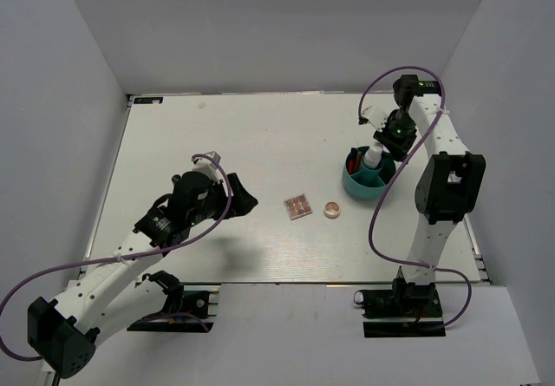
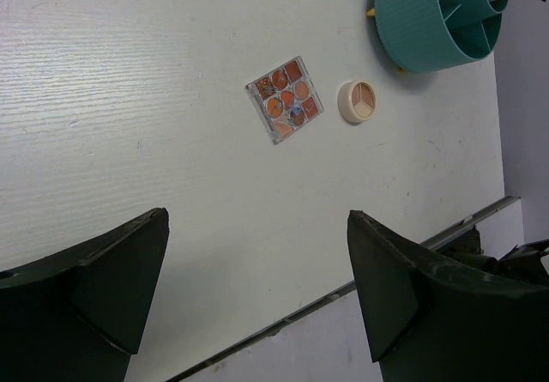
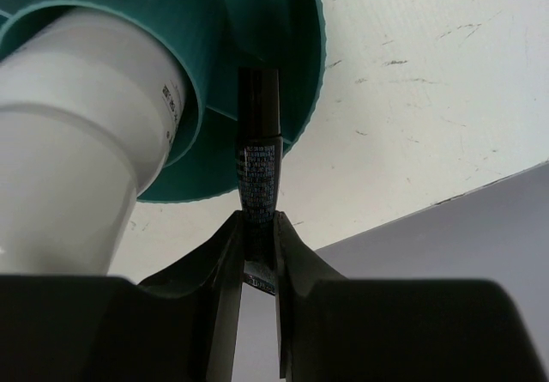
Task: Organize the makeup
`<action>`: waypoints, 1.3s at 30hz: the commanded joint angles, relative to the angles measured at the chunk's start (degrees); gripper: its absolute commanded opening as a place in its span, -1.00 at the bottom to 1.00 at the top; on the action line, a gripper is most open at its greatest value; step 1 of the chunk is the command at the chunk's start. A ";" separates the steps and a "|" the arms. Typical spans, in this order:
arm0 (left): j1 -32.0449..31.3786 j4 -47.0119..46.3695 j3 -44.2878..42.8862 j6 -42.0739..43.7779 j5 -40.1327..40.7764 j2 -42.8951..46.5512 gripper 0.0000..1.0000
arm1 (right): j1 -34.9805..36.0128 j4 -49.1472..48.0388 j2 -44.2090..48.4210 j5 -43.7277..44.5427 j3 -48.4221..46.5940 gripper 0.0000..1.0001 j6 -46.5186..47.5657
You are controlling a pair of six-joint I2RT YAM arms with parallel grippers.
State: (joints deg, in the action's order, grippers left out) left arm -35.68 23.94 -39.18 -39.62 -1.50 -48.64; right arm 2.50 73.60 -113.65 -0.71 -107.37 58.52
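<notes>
- Jaws of the right gripper point(image 3: 257, 225) are pinched tight on one end of the short black tube point(image 3: 259, 163). Its long axis runs straight out from the fingertips.
- The tube's far end appears to reach past the rim of the teal cup point(image 3: 300, 64), into a compartment.
- Just beside the tube, off to one side of those fingers, the white bottle point(image 3: 77, 150) stands in the same cup.
- The left gripper point(image 2: 257, 219) gapes wide and holds nothing.
- Ahead of it the square palette point(image 2: 285, 99) lies flat on the table point(image 2: 129, 73). The round compact point(image 2: 357, 101) sits just beyond and apart from it, with the cup farther on.
- The tube likely only needs letting go. The palette lies nearer the free left arm, so that pick probably falls to it.
</notes>
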 commanded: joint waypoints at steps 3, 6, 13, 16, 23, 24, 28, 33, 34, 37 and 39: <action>0.17 0.05 -2.04 0.59 0.35 0.83 0.89 | -0.31 1.37 -0.17 -3.24 -3.98 -0.55 -2.53; 0.17 0.14 -2.13 0.51 0.35 0.83 0.89 | -0.31 1.37 -0.35 -3.51 -4.51 -0.52 -2.80; 0.17 -0.04 -2.22 0.42 0.18 0.83 0.89 | -0.31 1.37 -1.14 -3.51 -4.78 -0.49 -2.80; 0.17 0.31 -2.22 0.42 0.35 1.00 0.89 | -0.22 1.37 -1.67 -3.77 -5.21 -0.49 -3.06; 0.17 0.58 -2.74 0.59 0.44 0.83 0.88 | -0.30 1.37 -3.25 -3.42 -6.01 -0.47 -4.03; 0.17 0.40 -2.75 0.51 0.44 0.83 0.89 | -0.22 1.19 -3.34 -3.33 -6.01 -0.46 -4.20; 0.17 0.31 -2.92 0.50 0.27 0.39 0.89 | -0.22 1.19 -3.86 -3.24 -6.27 -0.42 -4.47; 0.17 0.31 -3.27 0.59 0.35 0.04 0.89 | -0.22 1.10 -4.48 -3.42 -6.53 -0.40 -4.82; 0.17 0.31 -3.36 0.59 0.35 0.04 0.89 | -0.22 1.02 -4.65 -3.59 -6.71 -0.40 -4.91; 0.17 0.31 -3.45 0.59 0.35 -0.05 0.89 | -0.30 1.10 -4.92 -4.03 -7.06 -0.35 -5.44; 0.17 0.23 -3.45 0.59 0.27 -0.14 0.88 | -0.22 0.93 -5.09 -4.30 -7.06 -0.33 -5.70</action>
State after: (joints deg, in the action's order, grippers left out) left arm -35.68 24.40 -40.25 -39.62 -1.50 -48.88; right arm 2.35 73.58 -118.48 -3.51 -112.05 53.95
